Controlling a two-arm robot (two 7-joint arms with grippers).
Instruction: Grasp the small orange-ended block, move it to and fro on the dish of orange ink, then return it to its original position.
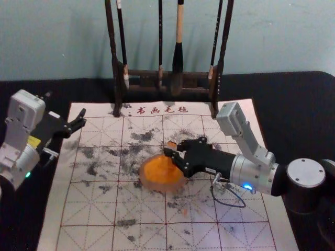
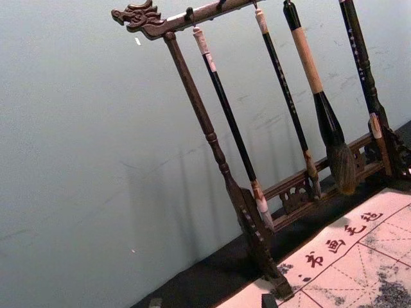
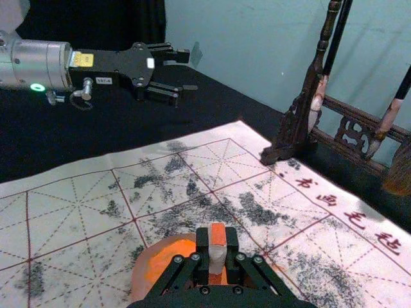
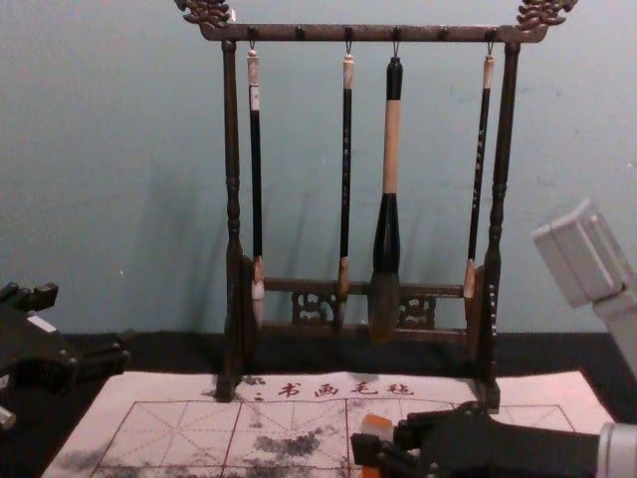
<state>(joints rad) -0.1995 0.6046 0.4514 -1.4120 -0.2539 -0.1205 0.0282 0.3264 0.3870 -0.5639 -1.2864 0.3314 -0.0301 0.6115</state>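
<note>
Read right gripper (image 1: 177, 155) as clamped on small block (image 3: 218, 253), one finger each side of pale middle, orange end up, roughly upright. Place block over dish (image 1: 148, 184) of orange ink (image 1: 157, 168), toward rim farthest from robot. Can't confirm contact with ink at lower end.

Expect light, stiff and hard, probably not fragile. Expect slip if ink creeps up to the pads. Hold mid-body, square across flat sides, clear of inked end. Use moderate squeeze, firm enough against drag; add none for weight. Guess at tilting or twisting in grip on reversals; keep strokes short, flat, low force. Avoid pushing rim, might slide dish along mat.

Find dish about midway between left and right edges of writing mat (image 1: 251, 209), well apart from both. Go on to stroking to and fro, then return; can't tell original spot.

Note brush stand (image 4: 368, 34) at mat's far edge, brushes hanging; keep clear. See left gripper (image 3: 182, 76) idle off mat's left edge, near far-left corner, fingers spread, holding nothing.
</note>
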